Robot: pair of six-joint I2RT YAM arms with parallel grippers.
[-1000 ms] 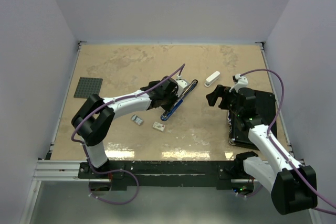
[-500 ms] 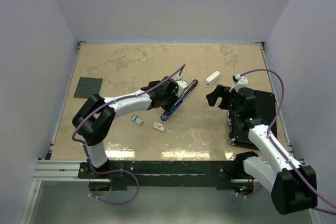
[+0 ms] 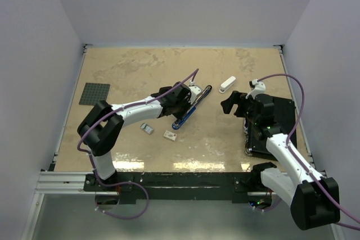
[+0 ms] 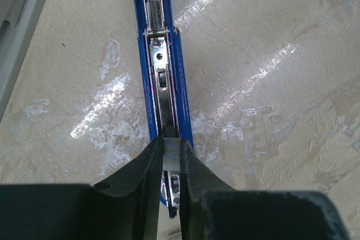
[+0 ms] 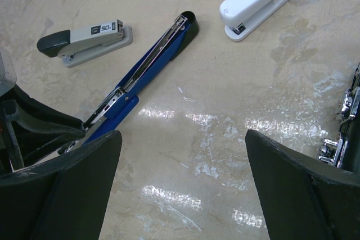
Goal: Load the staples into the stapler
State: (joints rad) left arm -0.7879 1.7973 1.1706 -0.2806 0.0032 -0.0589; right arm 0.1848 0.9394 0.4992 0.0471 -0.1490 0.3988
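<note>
The blue stapler lies flat and opened out on the table, its metal channel facing up. My left gripper is shut on a short silver strip of staples, held at the near end of that channel, in line with it. The small whitish staples box and its grey tray piece lie on the table in front of the stapler. To the right of the stapler, my right gripper hangs wide open above bare tabletop, holding nothing.
A white stapler lies behind the right gripper. A grey stapler lies beside the blue one, near the left wrist. A black tray sits at the right edge and a dark grey studded plate at the far left.
</note>
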